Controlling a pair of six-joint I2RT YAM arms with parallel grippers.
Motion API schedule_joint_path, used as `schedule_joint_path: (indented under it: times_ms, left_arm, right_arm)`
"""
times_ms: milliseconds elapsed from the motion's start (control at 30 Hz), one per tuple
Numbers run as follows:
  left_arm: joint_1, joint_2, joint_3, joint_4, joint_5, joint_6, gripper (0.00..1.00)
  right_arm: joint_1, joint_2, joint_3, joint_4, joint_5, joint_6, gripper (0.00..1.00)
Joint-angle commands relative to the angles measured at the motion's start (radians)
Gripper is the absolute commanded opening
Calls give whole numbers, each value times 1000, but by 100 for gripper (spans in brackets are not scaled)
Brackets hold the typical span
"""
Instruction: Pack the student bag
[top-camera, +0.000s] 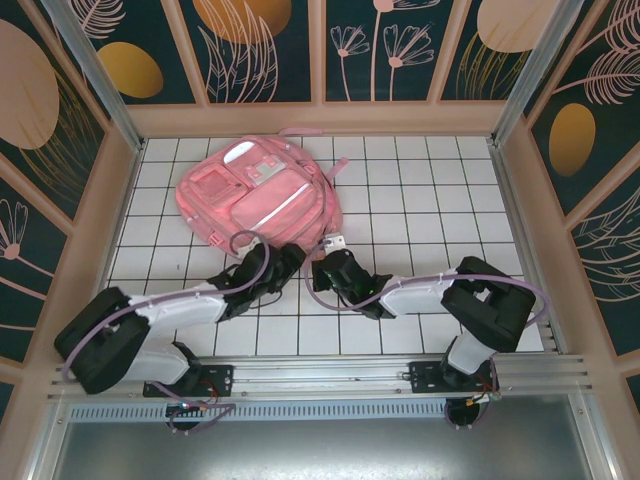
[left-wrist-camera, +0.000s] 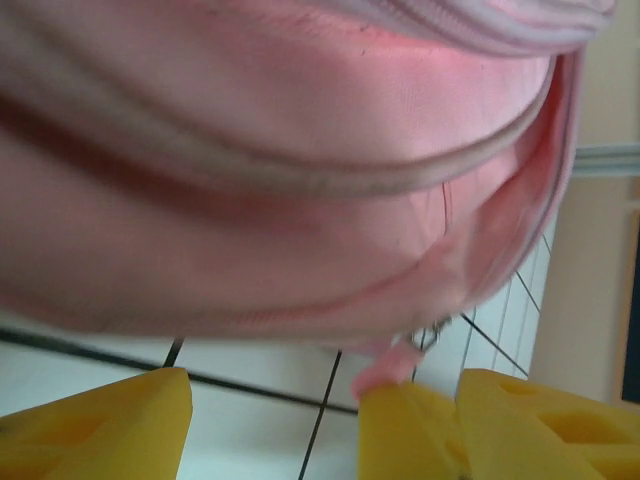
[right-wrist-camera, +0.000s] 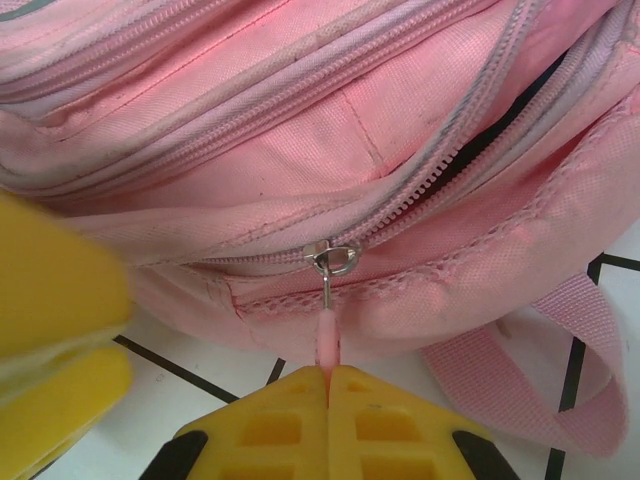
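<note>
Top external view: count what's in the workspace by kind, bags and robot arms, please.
Large pink fabric backpack: 1
Black-and-white robot arms: 2 (left arm, right arm)
Total: 3

The bag (top-camera: 258, 190) is pink cloth, woven and not shiny. Its strap (right-wrist-camera: 592, 335) is rough woven cloth too. The zip ring (right-wrist-camera: 338, 258) is shiny metal, and the zip tab (right-wrist-camera: 327, 340) looks like smooth pink plastic. The right gripper (right-wrist-camera: 328, 375) has dull yellow plastic fingers (right-wrist-camera: 270, 425). The table (top-camera: 430, 210) is white, smooth and a bit shiny.
</note>
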Motion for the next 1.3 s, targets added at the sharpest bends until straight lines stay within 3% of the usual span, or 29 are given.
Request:
schedule_joint_path:
  times_ms: [0,133,300,333,700,867,1000,1267]
  left_arm:
    - [-5,73,79,24,-92,-34,68]
    - [-4,136,116,-29,-163,-52,55]
    - [-4,112,98,-99,-238,-44,3]
    - [-4,94,91,-121,-254,-38,0]
    - [-4,-164,-121,-201,-246,30,0]
    - [-5,-241,-159,-158,-229,48,0]
    - [-4,-238,-139,-137,-209,68,0]
    - [-3,-204,-141,-89,-178,65,2]
  right_arm:
    - [10,-23,-13,22,14,1,0]
    - [-4,-30,-21,26,12,-1,0]
    - [-18,-51,-36,19,10,-10,0]
    - [-24,-53,-37,15,11,-10,0]
    - [-116,-50,-14,-79,20,-52,0]
    - [-78,-67,-16,-23,-80,-105,0]
    - [2,-73,-14,28,-94,-108,21]
    - [92,25,73,18,-107,-1,29]
